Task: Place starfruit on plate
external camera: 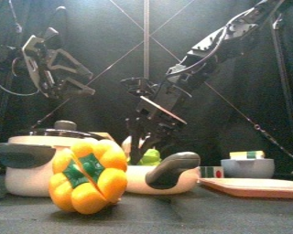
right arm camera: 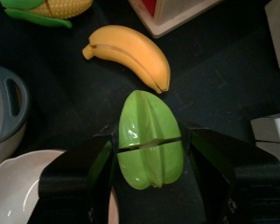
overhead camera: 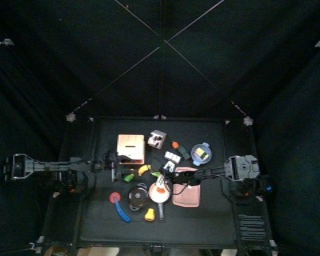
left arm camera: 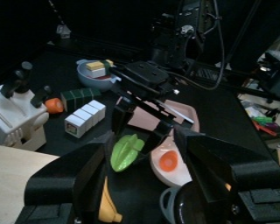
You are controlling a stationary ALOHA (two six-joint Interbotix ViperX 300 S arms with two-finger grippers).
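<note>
The green starfruit (right arm camera: 150,150) lies on the black table beside a banana (right arm camera: 130,54). My right gripper (right arm camera: 152,171) is down over it, open, one jaw close along each side of the fruit. The left wrist view shows the same: right gripper (left arm camera: 143,92) above the starfruit (left arm camera: 129,150). In the front view the starfruit (external camera: 149,157) shows low behind a white frying pan. The salmon-pink plate (overhead camera: 190,197) lies on the table to the right of the fruit, also seen at the front right (external camera: 253,187). My left gripper (left arm camera: 154,188) hangs open, raised at the left (external camera: 48,66).
A white frying pan with an orange piece in it lies right beside the starfruit. A yellow bell pepper (external camera: 88,175) and a grey pot (external camera: 39,151) stand at the front left. Corn (right arm camera: 43,9) lies beyond the banana. A small bowl (external camera: 247,166) sits behind the pink plate.
</note>
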